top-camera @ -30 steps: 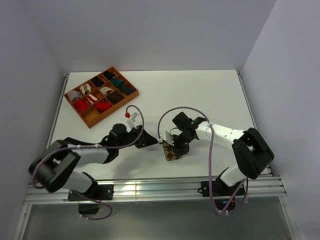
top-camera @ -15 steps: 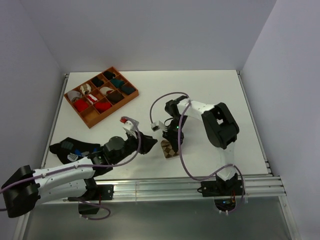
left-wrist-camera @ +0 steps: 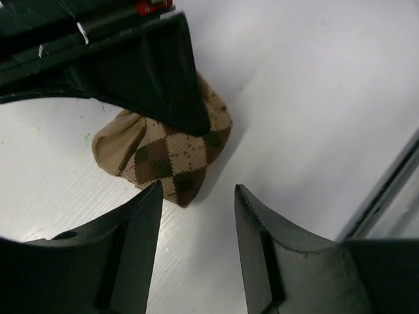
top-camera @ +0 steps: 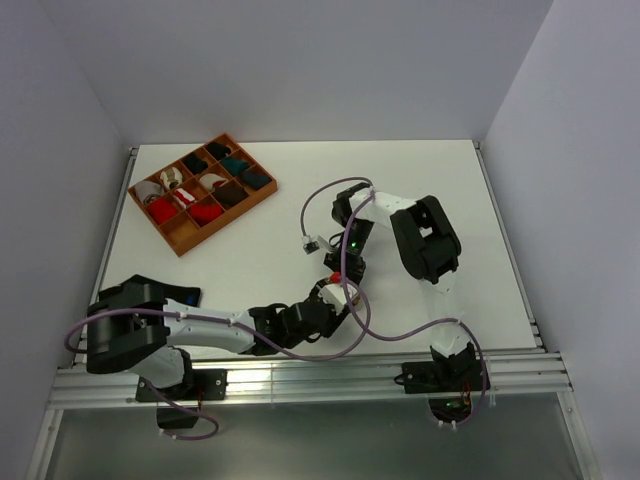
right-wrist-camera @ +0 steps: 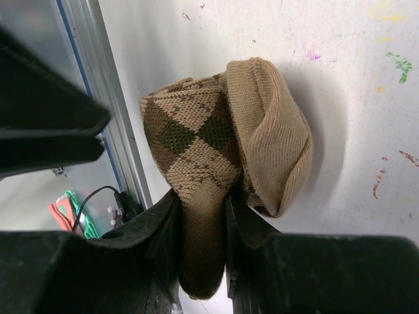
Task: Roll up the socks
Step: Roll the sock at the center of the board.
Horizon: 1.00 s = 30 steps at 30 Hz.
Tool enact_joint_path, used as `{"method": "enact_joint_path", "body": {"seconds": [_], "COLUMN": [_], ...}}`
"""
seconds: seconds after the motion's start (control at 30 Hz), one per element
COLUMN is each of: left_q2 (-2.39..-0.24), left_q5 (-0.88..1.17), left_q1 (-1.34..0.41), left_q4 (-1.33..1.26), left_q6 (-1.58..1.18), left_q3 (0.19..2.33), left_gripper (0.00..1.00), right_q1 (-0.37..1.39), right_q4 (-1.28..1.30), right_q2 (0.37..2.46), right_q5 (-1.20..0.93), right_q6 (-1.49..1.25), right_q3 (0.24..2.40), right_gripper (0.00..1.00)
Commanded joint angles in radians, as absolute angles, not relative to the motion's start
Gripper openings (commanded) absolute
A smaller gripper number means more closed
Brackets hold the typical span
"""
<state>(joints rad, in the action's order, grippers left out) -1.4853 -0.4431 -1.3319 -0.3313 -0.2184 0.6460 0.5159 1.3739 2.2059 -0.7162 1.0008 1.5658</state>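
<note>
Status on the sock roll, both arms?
Right gripper shut on argyle sock, bunched. Left gripper open beside it, holding nothing. Sorting tray far off, not in the way.

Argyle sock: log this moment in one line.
argyle sock: partly rolled | right hand: shut on it | left hand: open, near it

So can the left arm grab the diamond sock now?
Probably yes: the left pincer is open right at the sock, nothing between them. The right pincer pinches the sock's far side, though.
</note>
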Motion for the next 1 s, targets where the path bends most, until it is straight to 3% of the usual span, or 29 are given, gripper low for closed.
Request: {"method": "enact_joint_path", "body": {"seconds": [0.0, 0.43, 0.67, 0.87, 0.97], "left_q2": [-1.514, -1.609, -1.608, -1.652, -1.678], "left_q5": [-0.468, -0.289, -0.062, 0.097, 0.12], "left_q1": [-1.318, -1.18, -1.083, -1.06, -1.058], "left_q4": [-0.377, -0.416, -0.474, -0.497, -0.489], "left_q6": [-0.152, -0.165, -0.267, -0.324, -0.354], "left_q3": [0.687, 0.715, 0.654, 0.624, 0.63], "left_gripper": [0.53, 0.53, 0.51, 0.44, 0.35], "right_q1": [0.512, 0.512, 0.512, 0.511, 0.511], "right_q4": [1.419, 1.398, 1.367, 1.338, 1.318], "right_q2": [2.226, 2.244, 2.23, 2.215, 2.214], "right_q5": [-0.672, -0.658, -0.669, -0.669, -0.669], "right_q6": [1.028, 1.023, 1.012, 0.991, 0.97], "right_q3": [1.569, 1.548, 1.529, 1.52, 1.522], "right_gripper": [0.16, 0.16, 0.19, 0.23, 0.26]}}
